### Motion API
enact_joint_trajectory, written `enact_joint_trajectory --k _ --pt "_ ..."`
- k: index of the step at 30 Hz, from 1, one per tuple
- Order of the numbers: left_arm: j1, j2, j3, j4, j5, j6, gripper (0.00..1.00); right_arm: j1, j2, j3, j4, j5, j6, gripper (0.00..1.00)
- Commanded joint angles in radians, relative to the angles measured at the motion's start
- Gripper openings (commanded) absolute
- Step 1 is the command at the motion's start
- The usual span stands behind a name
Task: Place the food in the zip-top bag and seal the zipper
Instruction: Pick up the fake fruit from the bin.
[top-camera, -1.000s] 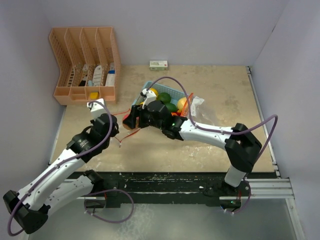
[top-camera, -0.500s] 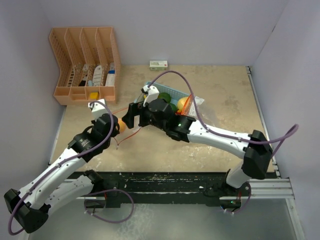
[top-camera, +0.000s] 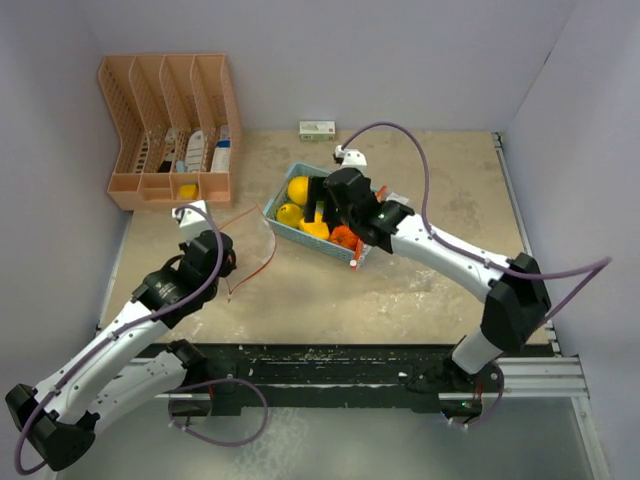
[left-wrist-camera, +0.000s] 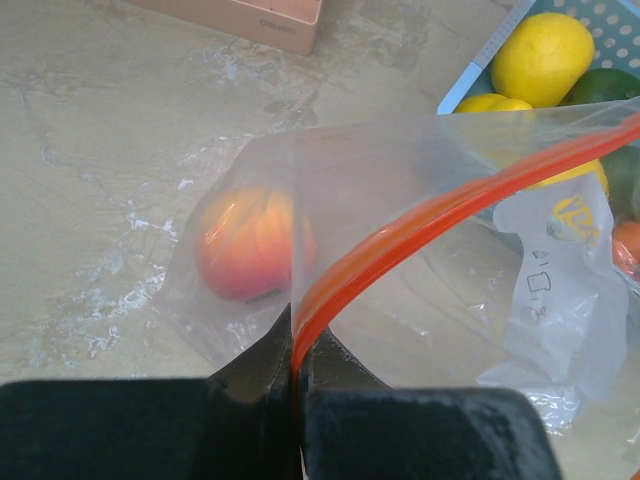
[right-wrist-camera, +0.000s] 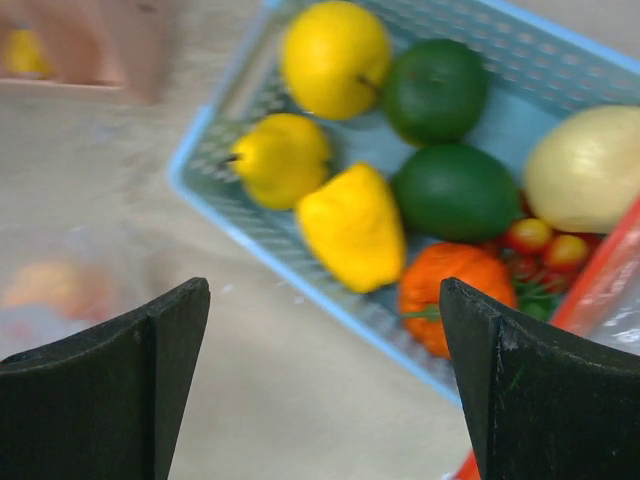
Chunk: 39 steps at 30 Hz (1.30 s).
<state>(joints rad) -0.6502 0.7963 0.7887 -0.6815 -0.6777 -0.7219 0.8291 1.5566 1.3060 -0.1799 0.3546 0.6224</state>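
Note:
The clear zip-top bag (left-wrist-camera: 440, 250) has an orange-red zipper (left-wrist-camera: 400, 235), and my left gripper (left-wrist-camera: 295, 362) is shut on that zipper edge, holding the mouth up. One piece of the food, an orange-pink peach (left-wrist-camera: 248, 245), lies inside the bag. The other food sits in the light-blue basket (right-wrist-camera: 215, 215): two round yellow fruits, a yellow pepper (right-wrist-camera: 350, 225), two green fruits (right-wrist-camera: 455, 190), an orange one (right-wrist-camera: 455, 290), a large pale yellow one and some red cherry tomatoes. My right gripper (right-wrist-camera: 320, 300) hangs open and empty just above the basket's near rim. From above, the left gripper (top-camera: 222, 262) is at the bag (top-camera: 250, 240) and the right gripper (top-camera: 318, 208) is over the basket (top-camera: 285, 224).
A peach-coloured slotted rack (top-camera: 170, 120) stands at the back left. A small white box (top-camera: 317, 129) lies against the back wall. Crumpled clear plastic with a red strip (top-camera: 392, 208) lies at the basket's right end. Walls close in both sides.
My right gripper opened at the bag's mouth and left the peach inside. It then swung back right to above the basket. The left gripper kept its hold.

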Motion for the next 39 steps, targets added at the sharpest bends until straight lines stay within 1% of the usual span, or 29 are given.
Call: enact_joint_trajectory --k 1,8,11,14,20,24,26,29,34,36,39 --pt "0.003 -0.032 0.022 -0.007 -0.023 -0.005 0.0 -0.072 0.096 0.069 -0.162 0.035 -0.025 0.99" --pt "0.004 -0.059 0.028 -0.013 -0.011 0.009 0.0 -0.116 0.221 0.05 -0.18 -0.01 -0.025 1.0" --pt "0.003 -0.062 0.031 -0.028 -0.015 0.011 0.0 -0.12 0.235 0.026 -0.204 0.008 -0.019 1.0" --pt "0.003 -0.074 0.028 -0.029 -0.016 0.012 0.0 -0.122 0.229 -0.007 -0.189 0.003 -0.029 1.0" --pt "0.004 -0.082 0.031 -0.039 -0.015 0.013 0.0 -0.128 0.316 0.012 -0.165 -0.004 -0.044 1.0" --pt "0.004 -0.097 0.035 -0.056 -0.021 0.015 0.0 -0.133 0.364 0.019 -0.135 -0.019 -0.05 0.95" --pt "0.003 -0.103 0.035 -0.062 -0.026 0.017 0.0 -0.135 0.373 0.022 -0.129 -0.025 -0.048 0.9" --pt "0.004 -0.106 0.04 -0.071 -0.029 0.02 0.0 -0.137 0.352 0.024 -0.137 -0.028 -0.043 0.68" --pt "0.004 -0.11 0.043 -0.082 -0.034 0.013 0.0 -0.136 0.251 0.033 -0.175 -0.008 -0.046 0.4" --pt "0.003 -0.111 0.043 -0.084 -0.034 0.011 0.0 -0.136 0.21 0.042 -0.195 -0.002 -0.048 0.33" --pt "0.003 -0.109 0.041 -0.088 -0.039 0.007 0.0 -0.137 0.138 0.057 -0.213 -0.008 -0.056 0.3"
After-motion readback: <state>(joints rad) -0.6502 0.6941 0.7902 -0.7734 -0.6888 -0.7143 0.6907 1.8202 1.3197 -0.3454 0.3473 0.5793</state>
